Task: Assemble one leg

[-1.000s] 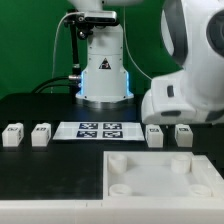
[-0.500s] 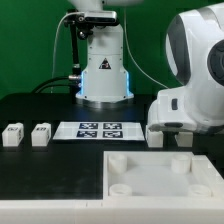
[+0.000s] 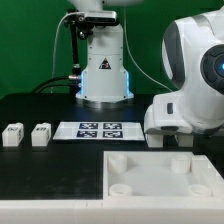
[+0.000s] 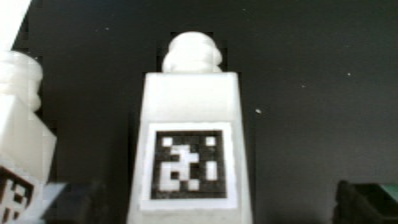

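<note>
In the wrist view a white leg point(image 4: 189, 130) with a black-and-white tag on its face lies between my dark fingertips point(image 4: 368, 196). My gripper point(image 4: 210, 205) is open, with a gap on each side of that leg. A second leg point(image 4: 18, 120) lies just beside it. In the exterior view two more legs point(image 3: 12, 134) point(image 3: 41, 133) stand at the exterior view's left. The arm's white hand point(image 3: 182, 112) is low over the exterior view's right and largely hides the legs there.
The marker board point(image 3: 100, 130) lies in the middle of the black table. The large flat white panel point(image 3: 160, 178) with round corner sockets lies in front, just below the hand. The robot base point(image 3: 103, 70) stands behind.
The arm has come down over the two legs at the exterior view's right, which now are mostly hidden behind the hand. The two legs on the left have not moved.
</note>
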Tool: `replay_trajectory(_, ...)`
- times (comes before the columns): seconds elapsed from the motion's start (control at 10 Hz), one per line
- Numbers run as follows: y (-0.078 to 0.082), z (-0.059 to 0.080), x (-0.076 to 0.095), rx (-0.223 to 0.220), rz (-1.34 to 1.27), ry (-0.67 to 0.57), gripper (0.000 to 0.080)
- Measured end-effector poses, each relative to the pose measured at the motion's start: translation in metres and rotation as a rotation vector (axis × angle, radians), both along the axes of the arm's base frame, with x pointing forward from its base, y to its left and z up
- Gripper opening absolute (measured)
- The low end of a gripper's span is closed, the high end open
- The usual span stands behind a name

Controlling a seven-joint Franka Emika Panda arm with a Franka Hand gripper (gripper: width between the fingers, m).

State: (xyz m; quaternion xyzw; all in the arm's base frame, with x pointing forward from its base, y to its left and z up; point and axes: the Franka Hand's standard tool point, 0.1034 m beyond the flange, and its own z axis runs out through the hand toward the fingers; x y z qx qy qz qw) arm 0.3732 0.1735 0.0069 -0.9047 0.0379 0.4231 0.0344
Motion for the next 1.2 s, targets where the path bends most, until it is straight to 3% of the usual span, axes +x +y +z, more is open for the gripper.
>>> replay_trajectory(0.1, 0.0, 0.0, 0.0, 0.0, 0.0, 0.0, 0.0502)
replay_trajectory(0.2, 0.0, 0.0, 0.0, 0.0, 0.0, 0.0, 0.0502)
replay_trajectory(0.3, 0.0, 0.0, 0.0, 0.0, 0.0, 0.0, 0.0364)
replay_trajectory(0.4, 0.0, 0.0, 0.0, 0.0, 0.001, 0.0, 0.0289)
replay_trajectory(1.1, 0.0, 0.0, 0.0, 0.0, 0.0, -0.001, 0.029)
replay_trajectory(1.2, -0.003, 0.01, 0.01, 0.005, 0.011, -0.018, 0.029)
